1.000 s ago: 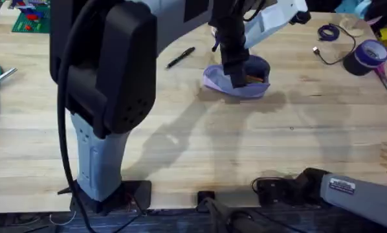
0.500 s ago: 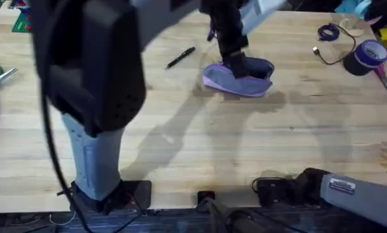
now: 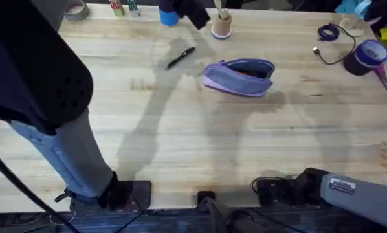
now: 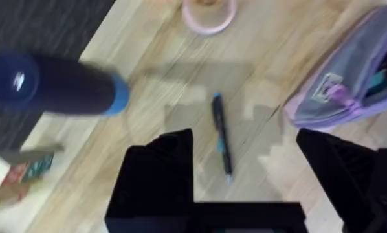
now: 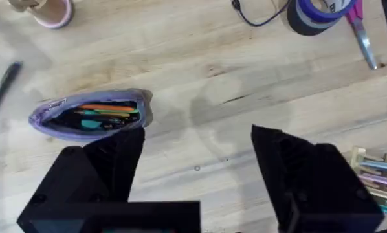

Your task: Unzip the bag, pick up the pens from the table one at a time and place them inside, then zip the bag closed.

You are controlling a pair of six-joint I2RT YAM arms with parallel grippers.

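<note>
The lavender bag (image 3: 239, 76) lies on the table (image 3: 200, 136) at the far middle, its zipper open. Orange and teal items show inside the bag (image 5: 90, 118). One dark pen (image 3: 180, 57) lies on the wood just left of the bag. My left gripper (image 3: 192, 11) hangs high near the far edge; in the left wrist view it is open (image 4: 245, 142) over the pen (image 4: 222, 142), holding nothing, with the bag (image 4: 349, 84) to one side. My right gripper (image 5: 197, 139) is open and empty, back near the front edge, facing the bag from a distance.
A pink cup (image 3: 221, 26) and a blue bottle (image 3: 169, 14) stand at the far edge behind the pen. A purple tape roll (image 3: 369, 57), a cable (image 3: 328, 32) and pink-handled scissors (image 5: 362, 32) sit far right. The left arm's bulk (image 3: 44, 97) looms over the left side.
My left gripper has lifted out of the bag's mouth and swung back and left toward the pen. The bag now lies uncovered. The right arm has not moved.
</note>
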